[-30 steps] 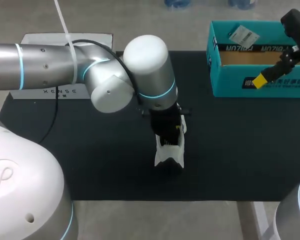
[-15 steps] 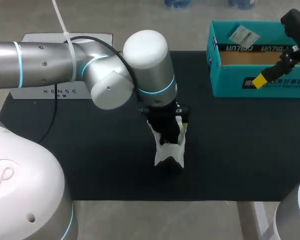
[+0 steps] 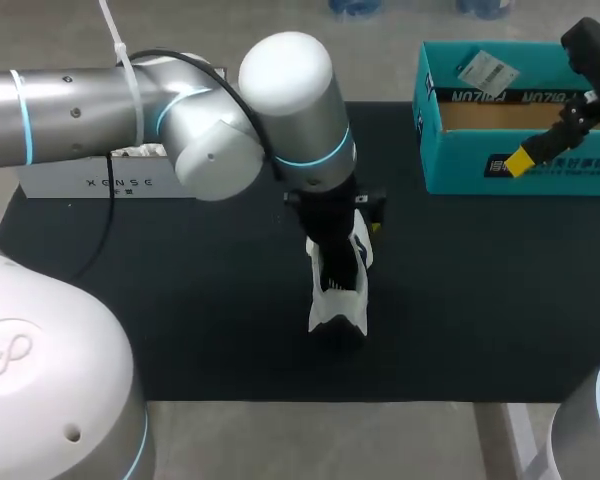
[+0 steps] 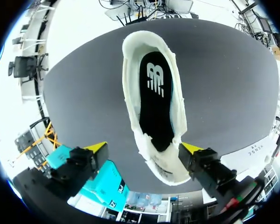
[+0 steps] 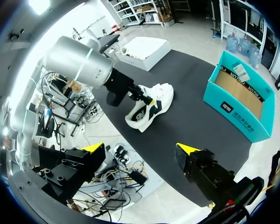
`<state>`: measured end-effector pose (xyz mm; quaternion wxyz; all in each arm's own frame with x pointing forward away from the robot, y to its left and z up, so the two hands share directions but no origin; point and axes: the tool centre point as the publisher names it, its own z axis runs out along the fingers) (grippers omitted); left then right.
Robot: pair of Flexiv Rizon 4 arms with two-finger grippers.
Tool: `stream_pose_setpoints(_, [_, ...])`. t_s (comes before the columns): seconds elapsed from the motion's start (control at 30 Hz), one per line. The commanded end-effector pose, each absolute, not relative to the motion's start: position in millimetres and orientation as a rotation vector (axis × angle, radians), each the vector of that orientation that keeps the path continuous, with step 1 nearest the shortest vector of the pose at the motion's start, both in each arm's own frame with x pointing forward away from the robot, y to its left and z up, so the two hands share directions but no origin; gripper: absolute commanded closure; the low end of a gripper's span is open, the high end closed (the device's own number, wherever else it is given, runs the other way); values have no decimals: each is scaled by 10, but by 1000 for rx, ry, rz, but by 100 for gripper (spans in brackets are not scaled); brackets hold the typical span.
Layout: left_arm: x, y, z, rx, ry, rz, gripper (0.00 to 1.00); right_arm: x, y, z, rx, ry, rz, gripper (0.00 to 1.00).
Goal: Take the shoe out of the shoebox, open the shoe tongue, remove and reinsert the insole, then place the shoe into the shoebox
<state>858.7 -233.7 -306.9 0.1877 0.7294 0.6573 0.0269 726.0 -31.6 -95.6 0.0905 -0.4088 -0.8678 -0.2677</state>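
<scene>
A white shoe point(image 3: 338, 300) stands on the black mat point(image 3: 180, 310) near the table's middle, its opening up. In the left wrist view the shoe point(image 4: 177, 112) shows a black insole point(image 4: 156, 100) lying flat inside it. My left gripper point(image 3: 342, 238) hangs just above the shoe's far end, open, its yellow tips point(image 4: 97, 148) wide apart on either side and touching nothing. The teal shoebox point(image 3: 520, 175) sits open at the back right. My right gripper point(image 3: 528, 158) hovers open over the box's front wall; from its wrist view the gripper point(image 5: 140, 149) looks down on the shoe point(image 5: 147, 107) and box point(image 5: 240, 95).
A white box lies at the back left edge of the mat, partly behind my left arm point(image 3: 130, 110). A paper tag point(image 3: 485, 70) rests against the shoebox's back wall. The mat's front edge runs close below the shoe.
My left gripper has opened from a narrow stance inside the shoe and lifted slightly; its arm has shifted a little toward the back. The shoe and the right arm stayed put.
</scene>
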Motion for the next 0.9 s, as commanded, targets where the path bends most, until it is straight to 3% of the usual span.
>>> stream_pose_setpoints(0.03, [8609, -2223, -2726, 2027, 1846, 87, 0, 7285, -306, -957, -1214, -2578, -789, 0])
stream_pose_setpoints(0.43, [8899, -2176, -2372, 1927, 1856, 86, 0, 7285, -306, -957, -1214, -2578, -789, 0])
stream_pose_setpoints(0.47, [8909, -2178, -2380, 1917, 1855, 65, 64, 7285, -306, -957, -1214, -2578, -789, 0])
stream_pose_setpoints(0.5, [8922, -2182, -2394, 1920, 1857, 56, 100, 7285, -306, -957, -1214, -2578, -789, 0])
stream_pose_setpoints(0.9, [9061, -2175, -2601, 1923, 1894, 64, 100, 7285, -306, -957, -1214, -2578, -789, 0])
